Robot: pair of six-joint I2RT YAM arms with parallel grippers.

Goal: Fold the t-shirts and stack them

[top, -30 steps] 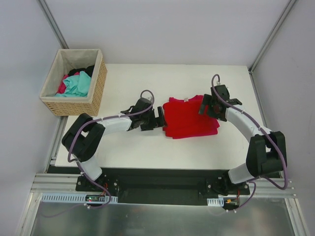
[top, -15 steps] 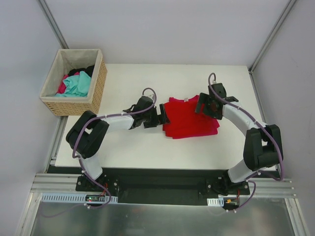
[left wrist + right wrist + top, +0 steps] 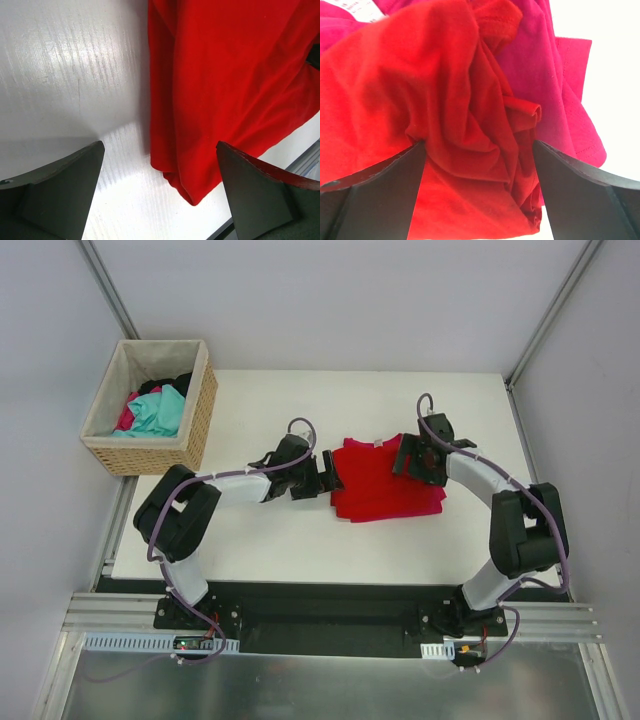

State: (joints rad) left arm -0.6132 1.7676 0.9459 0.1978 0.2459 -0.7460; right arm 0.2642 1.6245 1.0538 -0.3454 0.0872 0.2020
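Red t-shirt (image 3: 385, 480) folded atop magenta t-shirt (image 3: 565, 70), centre frame; I see left gripper (image 3: 329, 478) and right gripper (image 3: 406, 455) spread, empty; bunched edge likely needs smoothing

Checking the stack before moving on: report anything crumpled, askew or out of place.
The red t-shirt is bunched into loose ridges, not flat, between the fingers of the open right gripper. The magenta t-shirt beneath juts out past it, so the edges don't align.

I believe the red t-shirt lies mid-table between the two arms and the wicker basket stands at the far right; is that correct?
Not quite: the wicker basket stands at the far left, as the top external view shows; the rest, about the red t-shirt, holds.
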